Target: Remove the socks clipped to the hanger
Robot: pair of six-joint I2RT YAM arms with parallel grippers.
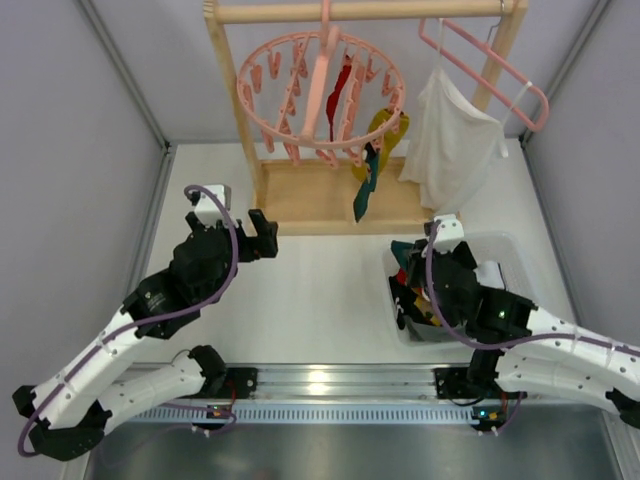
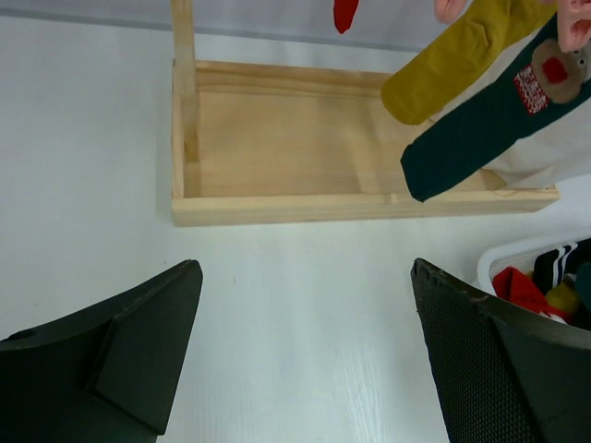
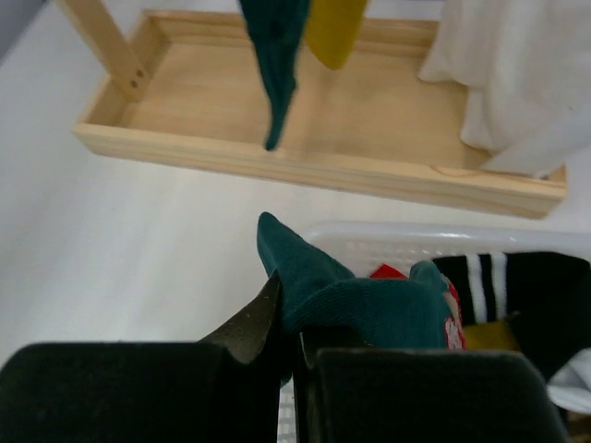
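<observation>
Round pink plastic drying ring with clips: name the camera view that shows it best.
Top external view: the whole round pink plastic drying ring shows, crossbars and clips included. The left wrist view catches only two pink clip tips at its top edge; the right wrist view shows none of it.

Wooden rack (image 1: 310, 200) with hanging white cloth (image 1: 450, 135) — white bin (image 1: 508, 245) near its base

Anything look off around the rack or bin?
Nothing stands out. A red sock, a yellow sock and a teal sock hang clipped on the round hanger; the right pincer grips a second teal sock over the bin.
</observation>
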